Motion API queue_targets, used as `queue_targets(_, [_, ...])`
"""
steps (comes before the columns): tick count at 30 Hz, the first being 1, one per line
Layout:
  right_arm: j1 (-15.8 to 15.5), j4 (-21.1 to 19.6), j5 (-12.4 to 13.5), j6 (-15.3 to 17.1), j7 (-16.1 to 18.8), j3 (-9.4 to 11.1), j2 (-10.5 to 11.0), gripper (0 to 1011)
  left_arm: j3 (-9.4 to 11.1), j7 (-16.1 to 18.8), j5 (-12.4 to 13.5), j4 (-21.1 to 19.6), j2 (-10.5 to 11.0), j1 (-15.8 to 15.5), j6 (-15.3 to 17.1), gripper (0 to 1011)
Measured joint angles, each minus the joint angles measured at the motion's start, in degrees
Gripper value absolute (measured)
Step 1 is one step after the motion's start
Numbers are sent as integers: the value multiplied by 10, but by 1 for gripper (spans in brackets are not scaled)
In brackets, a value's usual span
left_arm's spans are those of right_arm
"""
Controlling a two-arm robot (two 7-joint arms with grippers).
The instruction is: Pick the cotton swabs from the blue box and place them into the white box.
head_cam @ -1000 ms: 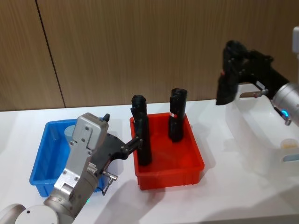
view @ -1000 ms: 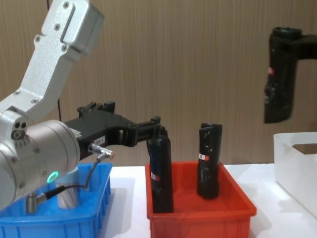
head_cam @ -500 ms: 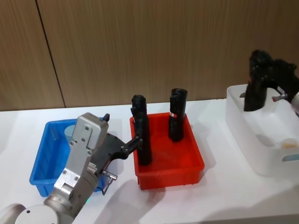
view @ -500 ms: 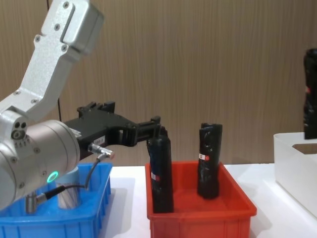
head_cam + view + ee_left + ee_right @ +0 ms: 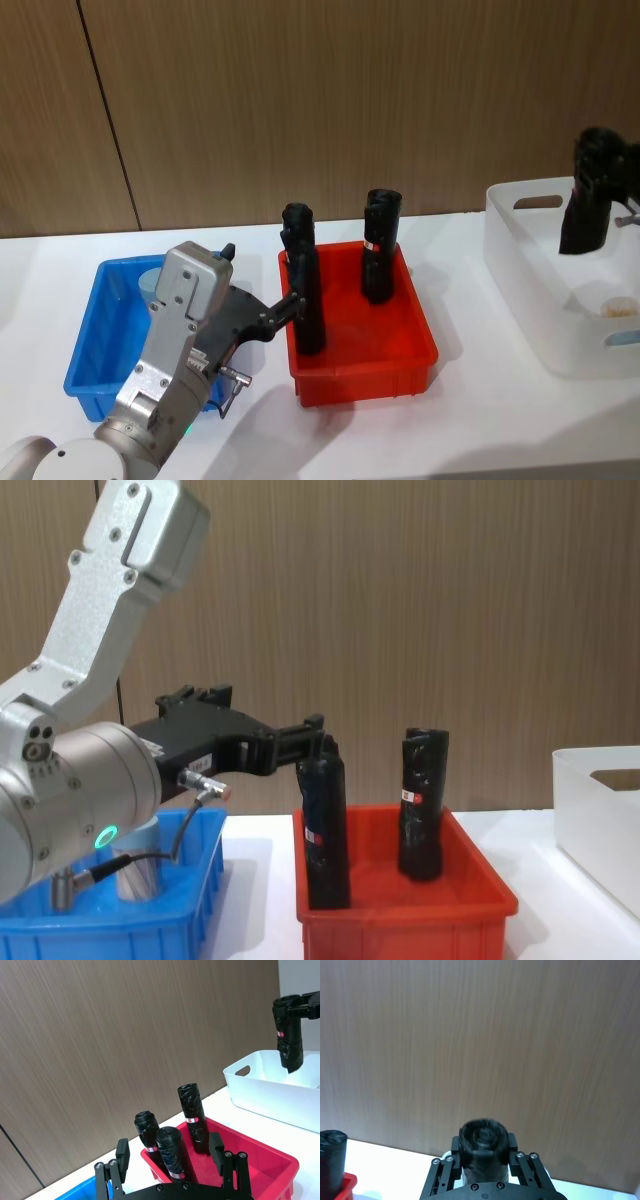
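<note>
Head view: the right end effector (image 5: 590, 215) hangs over the white box (image 5: 520, 260) at the desk's right side, clenched on a black tube (image 5: 583, 225), not on a jar of swabs. A pale round object (image 5: 620, 308) lies inside the white box; whether it is one of the cotton swabs I cannot tell. The left end effector (image 5: 285, 305) reaches across the blue box (image 5: 90, 340) toward the red bin (image 5: 400, 350), its fingertips just beside the nearer tube (image 5: 303, 290); a second tube (image 5: 379, 245) stands farther back. A pale lid (image 5: 152, 281) shows in the blue box's far part.

Left wrist view: the left end effector's black fingers (image 5: 122, 1154) are spread apart and released, with three tubes standing in the red bin beyond them.

Right wrist view: the tube's round top (image 5: 483, 1141) sits gripped between the right fingers.

Chest view: the cotton swabs jar (image 5: 140, 865) stands in the blue box behind the left arm, untouched.

Judging by this, the step in hand is lowering the tube into the white box, which differs from the stated task. The next move calls for the right end effector to lower the tube into the white box and let go.
</note>
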Motion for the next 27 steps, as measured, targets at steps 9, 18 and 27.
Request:
queue_targets(9, [6,26,5,-10,0,6,3,741,0,0,0,0,0,0,0,1004])
queue_targets(18, [5,30,12,-17,4,10,5,1000,0,0,0,0,0,0,0,1004])
queue_targets(27, [2,28,14,-21,7,12,6,1002,0,0,0,0,0,0,0,1004])
